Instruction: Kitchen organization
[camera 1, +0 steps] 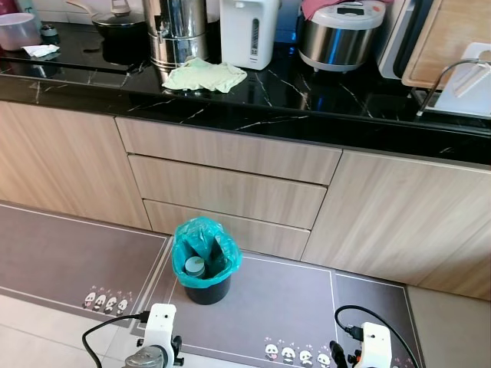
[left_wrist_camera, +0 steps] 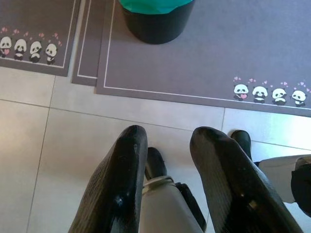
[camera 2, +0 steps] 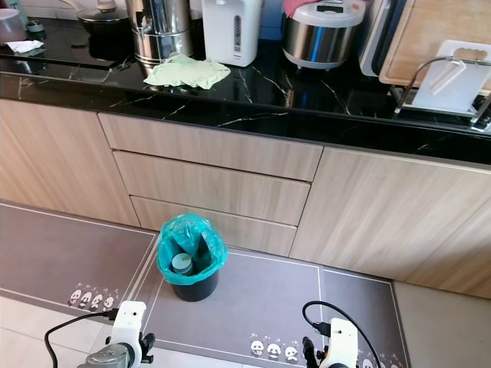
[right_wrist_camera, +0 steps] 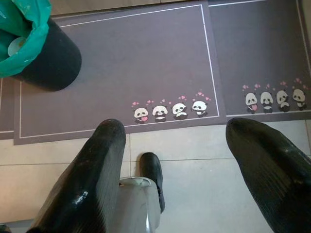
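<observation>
A small black bin [camera 1: 205, 285] lined with a teal bag [camera 1: 201, 239] stands on the grey mat in front of the drawers, with a round white-lidded container [camera 1: 195, 266] inside it. A pale green cloth [camera 1: 205, 75] lies crumpled on the black marble counter [camera 1: 322, 100]. Both arms hang well above the floor. My left gripper [left_wrist_camera: 167, 141] is open and empty above the tiles, short of the bin [left_wrist_camera: 155, 24]. My right gripper [right_wrist_camera: 194, 138] is open wide and empty, with the bin [right_wrist_camera: 46, 58] off to one side.
On the counter stand a steel urn [camera 1: 178, 31], a white water boiler [camera 1: 249, 32], a rice cooker [camera 1: 340, 34], a black pot [camera 1: 119, 23], a wooden board [camera 1: 453, 38] and a dish rack [camera 1: 453, 84]. Three wooden drawers [camera 1: 230, 192] are shut. Panda-print mats [camera 1: 291, 307] cover the tiled floor.
</observation>
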### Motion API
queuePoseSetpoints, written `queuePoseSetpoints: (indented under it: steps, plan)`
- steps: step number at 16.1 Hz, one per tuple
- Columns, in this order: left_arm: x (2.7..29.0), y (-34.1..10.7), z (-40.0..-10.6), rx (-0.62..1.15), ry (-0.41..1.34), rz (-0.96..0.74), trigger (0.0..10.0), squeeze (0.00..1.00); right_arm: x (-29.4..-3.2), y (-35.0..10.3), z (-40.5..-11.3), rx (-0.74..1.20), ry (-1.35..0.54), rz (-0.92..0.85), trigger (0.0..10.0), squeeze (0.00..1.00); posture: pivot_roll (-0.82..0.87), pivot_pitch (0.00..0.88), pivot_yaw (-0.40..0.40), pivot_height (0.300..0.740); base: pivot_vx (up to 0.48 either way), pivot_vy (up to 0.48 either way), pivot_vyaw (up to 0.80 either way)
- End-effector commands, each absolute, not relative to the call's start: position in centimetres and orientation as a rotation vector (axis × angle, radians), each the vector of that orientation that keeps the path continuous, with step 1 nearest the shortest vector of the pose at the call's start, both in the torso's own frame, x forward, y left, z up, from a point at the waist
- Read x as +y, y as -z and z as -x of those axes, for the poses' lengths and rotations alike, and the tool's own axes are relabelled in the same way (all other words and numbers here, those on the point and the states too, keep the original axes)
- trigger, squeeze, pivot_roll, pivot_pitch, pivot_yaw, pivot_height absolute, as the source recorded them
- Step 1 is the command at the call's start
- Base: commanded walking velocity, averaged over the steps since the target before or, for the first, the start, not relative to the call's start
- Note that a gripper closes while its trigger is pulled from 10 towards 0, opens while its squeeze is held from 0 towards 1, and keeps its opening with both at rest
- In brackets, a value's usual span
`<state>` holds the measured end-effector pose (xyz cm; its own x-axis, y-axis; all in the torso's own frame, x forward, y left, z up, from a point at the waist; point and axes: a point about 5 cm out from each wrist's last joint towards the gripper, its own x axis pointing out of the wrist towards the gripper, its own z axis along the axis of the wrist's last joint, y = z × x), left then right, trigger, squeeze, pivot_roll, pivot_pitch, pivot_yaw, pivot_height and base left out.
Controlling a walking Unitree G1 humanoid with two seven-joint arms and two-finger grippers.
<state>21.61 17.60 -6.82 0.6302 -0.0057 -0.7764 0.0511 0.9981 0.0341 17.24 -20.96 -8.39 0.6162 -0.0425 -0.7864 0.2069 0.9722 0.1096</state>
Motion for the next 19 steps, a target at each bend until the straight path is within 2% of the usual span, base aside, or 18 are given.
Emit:
queuePoseSetpoints:
  steps: [1,7,10,11,15,19]
  plan:
    - [17.5,7.0,-21.4,0.903,0.030,-0.060,10.0,0.00,-21.1,8.3,-17.3,0.888,0.148,-0.202,10.0,0.00,-0.07,0.019,-0.065,0.740,0.000,0.000,0.00]
    - [19.0,6.8,-21.4,0.898,-0.027,-0.093,10.0,0.00,-21.1,8.3,-17.3,0.887,0.145,-0.201,10.0,0.00,-0.06,0.015,-0.074,0.740,0.000,0.000,0.00]
    - [22.8,7.3,-19.1,0.918,-0.160,-0.065,10.0,0.00,-21.2,8.3,-17.4,0.887,0.133,-0.194,10.0,0.00,-0.05,0.013,-0.084,0.740,0.000,0.000,0.00]
    - [23.1,7.4,-18.8,0.923,-0.183,-0.051,10.0,0.00,-21.2,8.2,-17.4,0.887,0.130,-0.192,10.0,0.00,-0.05,0.013,-0.084,0.740,0.000,0.000,0.00]
    - [23.1,7.5,-18.4,0.926,-0.195,-0.033,10.0,0.00,-21.2,8.2,-17.4,0.884,0.130,-0.193,10.0,0.00,-0.05,0.012,-0.089,0.740,0.000,0.000,0.00]
    - [22.2,7.2,-19.5,0.894,-0.163,-0.050,10.0,0.00,-21.3,8.2,-17.4,0.884,0.136,-0.194,10.0,0.00,-0.06,0.008,-0.087,0.740,0.000,0.000,0.00]
